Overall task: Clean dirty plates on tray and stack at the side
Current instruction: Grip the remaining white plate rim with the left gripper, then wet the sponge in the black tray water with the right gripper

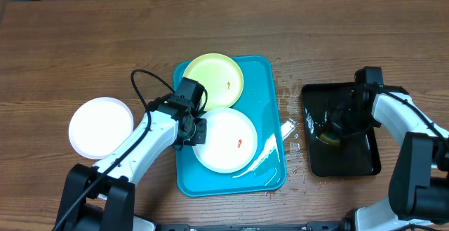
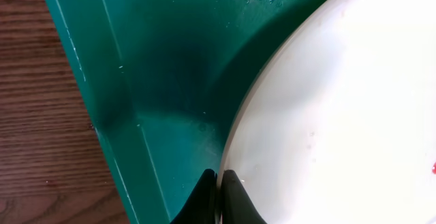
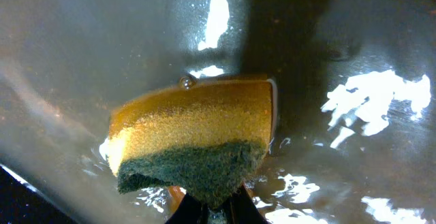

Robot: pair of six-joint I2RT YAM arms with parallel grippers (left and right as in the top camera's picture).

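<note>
On the turquoise tray [image 1: 272,76], the left fingers [image 2: 237,202] are pinched shut on the left rim of the smeared white plate [image 1: 228,141]. It lies flat at the tray's nearer end, touching the yellow-green plate [image 1: 212,76]. Well to the right, over the black tray [image 1: 365,162], the right fingers [image 3: 240,212] are closed on a wet sponge [image 3: 194,132]. The plate's orange smear [image 1: 240,144] lies to the sponge's left, but the right arm still keeps the sponge at the black tray while the left steadies the rim. A second white plate [image 1: 100,126] sits on the counter [image 1: 70,41], far left.
</note>
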